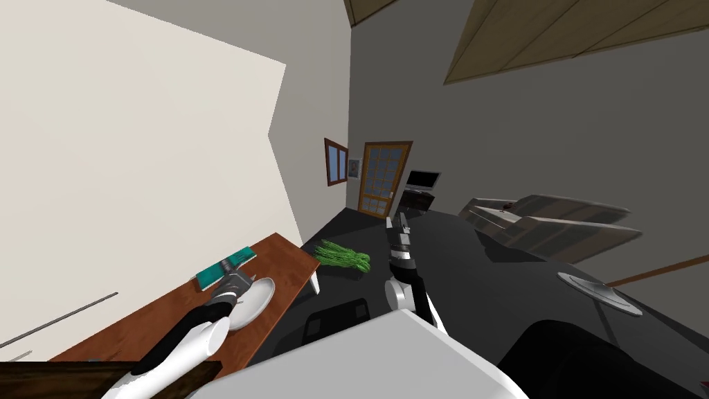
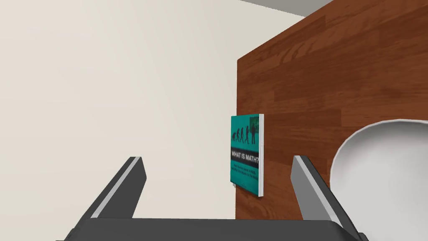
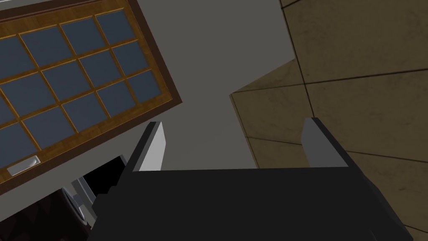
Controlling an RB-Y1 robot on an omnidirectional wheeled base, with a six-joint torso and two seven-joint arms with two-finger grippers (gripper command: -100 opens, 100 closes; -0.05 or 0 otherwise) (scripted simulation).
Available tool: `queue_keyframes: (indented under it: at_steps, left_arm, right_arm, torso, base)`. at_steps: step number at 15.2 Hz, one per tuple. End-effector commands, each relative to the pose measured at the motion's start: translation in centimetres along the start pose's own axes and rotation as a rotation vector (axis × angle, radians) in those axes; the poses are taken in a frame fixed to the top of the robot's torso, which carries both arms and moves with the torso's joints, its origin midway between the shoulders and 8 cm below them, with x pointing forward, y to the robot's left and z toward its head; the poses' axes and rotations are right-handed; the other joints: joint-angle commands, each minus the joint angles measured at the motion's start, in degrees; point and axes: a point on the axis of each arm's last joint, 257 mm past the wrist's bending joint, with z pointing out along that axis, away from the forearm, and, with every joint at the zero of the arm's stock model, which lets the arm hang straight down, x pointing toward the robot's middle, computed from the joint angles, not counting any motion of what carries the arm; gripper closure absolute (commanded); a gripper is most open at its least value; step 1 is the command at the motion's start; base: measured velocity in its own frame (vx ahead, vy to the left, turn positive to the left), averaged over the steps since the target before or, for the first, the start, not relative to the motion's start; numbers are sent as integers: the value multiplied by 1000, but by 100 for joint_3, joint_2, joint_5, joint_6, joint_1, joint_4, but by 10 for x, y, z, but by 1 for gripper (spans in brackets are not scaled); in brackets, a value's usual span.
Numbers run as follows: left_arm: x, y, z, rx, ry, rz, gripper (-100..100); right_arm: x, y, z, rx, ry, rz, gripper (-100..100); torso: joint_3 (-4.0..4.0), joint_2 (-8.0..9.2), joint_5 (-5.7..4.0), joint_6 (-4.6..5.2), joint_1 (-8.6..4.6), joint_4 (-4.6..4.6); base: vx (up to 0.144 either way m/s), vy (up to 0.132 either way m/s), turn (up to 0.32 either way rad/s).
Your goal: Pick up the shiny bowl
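Left pincer (image 2: pixel 216 159) spread, white bowl (image 2: pixel 384 180) just outside its gap, on brown table (image 2: pixel 334 83)

1 bowl (image 2: pixel 384 175), 1 book (image 2: pixel 246 155), 1 table (image 2: pixel 334 75), 1 green leafy bunch (image 1: pixel 343 257).

The teal book (image 2: pixel 246 155) on the wooden table (image 2: pixel 334 83) reads "WHAT IS MATH?".

A teal book (image 2: pixel 246 155) lies on the wooden table (image 2: pixel 334 75), a green bundle (image 1: pixel 344 256) on the floor (image 1: pixel 450 256).
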Motion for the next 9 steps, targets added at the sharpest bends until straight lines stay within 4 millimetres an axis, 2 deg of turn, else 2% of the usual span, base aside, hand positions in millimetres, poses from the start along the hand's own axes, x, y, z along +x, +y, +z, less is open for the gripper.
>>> queue_keyframes:
  at_steps: [1, 2, 3, 4, 5, 6, 8, 9]
  left_arm:
    - [-22, 20, 4, -64, -50, -37, -100]
    - [-27, 32, 3, -96, -63, -38, -100]
    - [-27, 32, 3, -96, -63, -38, -100]
    - [-45, 48, 4, -146, -102, -68, -100]
    - [-46, 52, 3, -158, -107, -69, -100]
    - [-62, 65, 3, -196, -142, -100, -100]
    - [-64, 72, 1, -218, -150, -101, -100]
    - [-81, 91, -2, -271, -190, -135, -100]
  right_arm:
    - [0, 0, 0, 0, 0, 0, 0]
    - [0, 0, 0, 0, 0, 0, 0]
    - [0, 0, 0, 0, 0, 0, 0]
    - [0, 0, 0, 0, 0, 0, 0]
    - [0, 0, 0, 0, 0, 0, 0]
    - [0, 0, 0, 0, 0, 0, 0]
    - [0, 0, 0, 0, 0, 0, 0]
    - [0, 0, 0, 0, 0, 0, 0]
  torso:
    - [0, 0, 0, 0, 0, 0]
    - [-1, -2, 0, 0, -2, 0]
    - [-1, -2, 0, 0, -2, -1]
    - [0, 1, 0, -2, 0, 0]
    - [0, 1, 1, 0, 1, 0]
    - [0, 0, 0, 0, 1, 0]
    - [0, 0, 0, -1, 0, 0]
    - [0, 1, 0, -1, 1, 0]
  base:
    - [38, -23, -95]
    - [38, -21, -73]
    - [24, -12, -21]
    - [27, -12, -61]
    - [31, -13, -73]
    - [36, -21, -87]
    - [31, -14, -40]
    - [33, -13, -60]
